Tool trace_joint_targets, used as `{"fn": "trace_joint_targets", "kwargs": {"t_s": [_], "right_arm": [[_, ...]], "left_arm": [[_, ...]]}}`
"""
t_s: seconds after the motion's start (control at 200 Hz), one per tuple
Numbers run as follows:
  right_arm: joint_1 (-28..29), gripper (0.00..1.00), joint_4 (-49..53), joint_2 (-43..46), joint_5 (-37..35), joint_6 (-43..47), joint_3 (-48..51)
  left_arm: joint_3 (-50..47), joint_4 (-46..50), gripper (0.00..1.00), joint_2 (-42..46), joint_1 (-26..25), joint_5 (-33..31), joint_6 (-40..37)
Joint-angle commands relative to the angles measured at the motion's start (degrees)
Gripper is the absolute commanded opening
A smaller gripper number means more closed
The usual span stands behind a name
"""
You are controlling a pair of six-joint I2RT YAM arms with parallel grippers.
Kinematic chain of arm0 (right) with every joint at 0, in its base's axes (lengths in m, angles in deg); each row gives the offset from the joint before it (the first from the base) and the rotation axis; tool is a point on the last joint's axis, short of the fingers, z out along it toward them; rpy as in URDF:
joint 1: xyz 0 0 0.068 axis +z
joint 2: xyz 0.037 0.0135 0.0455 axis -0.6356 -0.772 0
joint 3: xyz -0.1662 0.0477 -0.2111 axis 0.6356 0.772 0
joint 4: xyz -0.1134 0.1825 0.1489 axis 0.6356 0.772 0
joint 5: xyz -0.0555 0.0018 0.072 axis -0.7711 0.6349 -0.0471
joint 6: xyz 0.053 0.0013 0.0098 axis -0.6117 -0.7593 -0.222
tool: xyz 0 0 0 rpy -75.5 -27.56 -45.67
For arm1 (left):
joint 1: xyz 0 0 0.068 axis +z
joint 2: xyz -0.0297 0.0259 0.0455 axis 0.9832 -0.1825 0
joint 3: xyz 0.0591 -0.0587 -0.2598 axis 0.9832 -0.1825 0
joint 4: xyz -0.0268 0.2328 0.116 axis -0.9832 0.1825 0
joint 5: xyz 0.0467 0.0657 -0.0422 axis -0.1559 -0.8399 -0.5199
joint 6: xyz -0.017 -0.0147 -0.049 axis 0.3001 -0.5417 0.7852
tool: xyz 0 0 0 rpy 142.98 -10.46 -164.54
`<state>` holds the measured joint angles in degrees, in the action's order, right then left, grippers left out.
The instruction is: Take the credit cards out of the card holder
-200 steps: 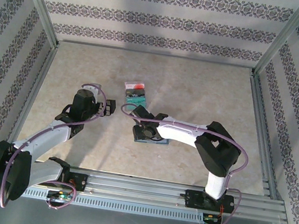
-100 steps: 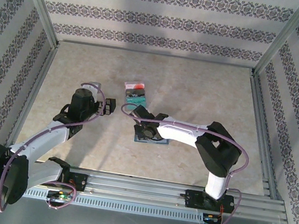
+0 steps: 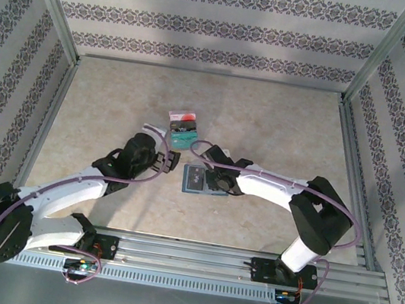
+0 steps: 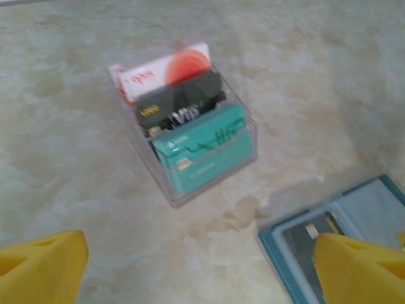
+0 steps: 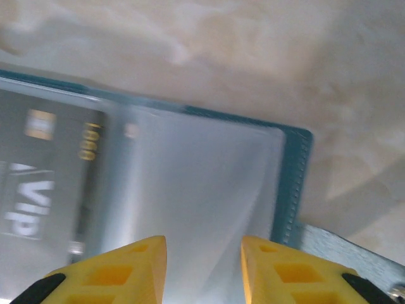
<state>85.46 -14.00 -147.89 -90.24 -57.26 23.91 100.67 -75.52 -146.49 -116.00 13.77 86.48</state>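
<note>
The card holder [image 3: 196,180] is laid open on the table [image 3: 283,126], with a clear box [image 4: 190,195] of cards set close behind it.
The table is shut in by patterned walls [image 3: 207,25]. The holder is found in the middle, nearer the front, between the two grippers. The right gripper [image 5: 202,266] is held right over its clear pocket [image 5: 190,183], jaws a little apart, nothing pinched. A dark card [image 5: 44,183] is tucked inside. The left gripper [image 4: 202,272] is held beside the holder, jaws wide apart. A whitish-red card [image 4: 166,71], a black card [image 4: 180,101] and a green card [image 4: 205,149] are stood in the box.
</note>
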Motion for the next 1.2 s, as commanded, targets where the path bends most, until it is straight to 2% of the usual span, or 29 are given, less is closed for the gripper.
{"fn": "trace_joint_targets", "kwargs": {"t_s": [0.0,0.315,0.39,0.56,0.69,0.939,1.194], "right_arm": [[-1.03,0.37,-0.62,2.63,-0.94,-1.38,1.87],[-5.66,0.37,-0.55,11.57,0.73,-4.24,6.48],[-6.60,0.37,-1.27,14.50,1.58,-5.47,7.73],[-7.60,0.36,-5.90,18.33,9.01,-7.25,9.29],[-7.73,0.35,-11.83,16.50,16.34,-8.72,9.76],[-7.86,0.32,-21.57,8.41,25.64,-12.03,9.69],[-7.96,0.29,-23.03,1.56,27.59,-12.32,7.41]], "left_arm": [[1.12,2.05,0.89,-3.09,-2.99,-2.69,-0.14],[2.17,-0.69,0.74,-11.54,-9.39,-1.36,1.24],[2.60,-1.54,0.63,-13.54,-9.96,-0.52,2.14],[3.31,-4.41,0.48,-17.34,-10.07,1.25,4.70],[3.86,-6.45,0.37,-20.05,-10.03,2.76,5.80],[4.47,-11.96,0.20,-24.19,-9.07,5.21,7.97],[4.57,-14.70,0.16,-27.43,-7.40,8.70,9.64]]}}
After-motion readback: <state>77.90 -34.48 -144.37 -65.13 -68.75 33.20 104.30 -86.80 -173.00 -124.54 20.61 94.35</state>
